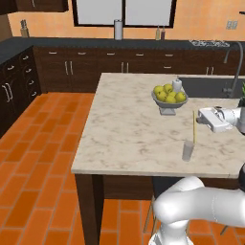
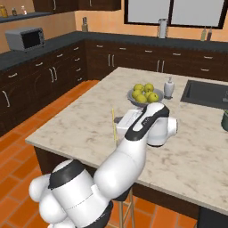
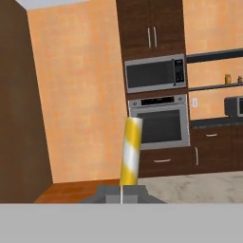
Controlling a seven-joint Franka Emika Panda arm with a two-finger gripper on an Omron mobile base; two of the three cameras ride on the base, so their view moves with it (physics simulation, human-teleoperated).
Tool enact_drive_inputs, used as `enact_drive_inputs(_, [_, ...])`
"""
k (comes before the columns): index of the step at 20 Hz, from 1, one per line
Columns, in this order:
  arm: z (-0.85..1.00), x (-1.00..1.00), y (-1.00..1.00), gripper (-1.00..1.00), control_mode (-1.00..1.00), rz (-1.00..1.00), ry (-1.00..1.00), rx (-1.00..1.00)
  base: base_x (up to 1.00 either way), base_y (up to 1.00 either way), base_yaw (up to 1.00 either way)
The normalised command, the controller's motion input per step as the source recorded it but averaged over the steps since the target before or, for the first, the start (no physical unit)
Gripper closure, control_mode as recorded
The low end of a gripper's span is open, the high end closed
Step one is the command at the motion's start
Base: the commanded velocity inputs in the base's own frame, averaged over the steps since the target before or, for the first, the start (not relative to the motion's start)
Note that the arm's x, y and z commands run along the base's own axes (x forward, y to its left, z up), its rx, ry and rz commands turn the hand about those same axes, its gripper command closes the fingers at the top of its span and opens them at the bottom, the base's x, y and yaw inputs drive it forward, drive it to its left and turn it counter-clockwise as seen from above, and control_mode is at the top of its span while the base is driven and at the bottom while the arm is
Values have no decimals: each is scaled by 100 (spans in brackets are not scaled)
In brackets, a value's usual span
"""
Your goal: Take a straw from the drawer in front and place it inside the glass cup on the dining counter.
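Closest to the hand camera, the two dark tips of the pincer (image 3: pixel 121 193) are pressed together on the thin pale yellow-and-white straw (image 3: pixel 130 152), which rises straight up from between them. In the left base view the pincer (image 1: pixel 200 118) reaches in from the right, over the light beige marbled stone surface of the dining island (image 1: pixel 129 129), and the straw (image 1: pixel 194 127) stands upright at its tip. The straw's lower end comes down at the rim of the small clear cylindrical glass cup (image 1: pixel 188 150), which stands upright on the surface near its front edge; whether the end is already inside the cup cannot be told. In the right base view the straw (image 2: pixel 114 127) shows as a thin vertical line just left of the white forearm, with the hand (image 2: pixel 127 119) beside it.

Behind the cup, well apart from it, a grey footed bowl of yellow-green fruit (image 1: pixel 169 98) sits near the middle of the surface, and a small white soap dispenser (image 1: pixel 177 84) stands just behind the bowl. Beyond that a dark sink basin (image 1: pixel 210 87) is set into the surface, with a curved grey tap (image 1: pixel 234 67) at its right.

Farther off, orange floor tiles (image 1: pixel 43 143) run to dark brown wooden cabinets (image 1: pixel 72 69) under a black speckled countertop (image 1: pixel 72 43). In the hand view, a built-in silver microwave (image 3: pixel 155 73) and oven (image 3: pixel 159 122) stand against the far wall.
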Motion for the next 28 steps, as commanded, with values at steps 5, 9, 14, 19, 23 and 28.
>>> enact_drive_inputs(5, [-11,28,0,100,-100,0,0,0,0,0,0])
enact_drive_inputs(9, [-18,11,0,100,-100,0,0,0,0,0,0])
enact_drive_inputs(14, [-16,8,-15,100,-100,0,0,0,0,0,0])
enact_drive_inputs(19, [-12,9,-24,100,-100,0,0,0,0,0,0])
enact_drive_inputs(23, [-12,11,-1,100,-100,0,0,0,0,0,0])
enact_drive_inputs(28, [-5,25,1,100,-100,0,0,0,0,0,0])
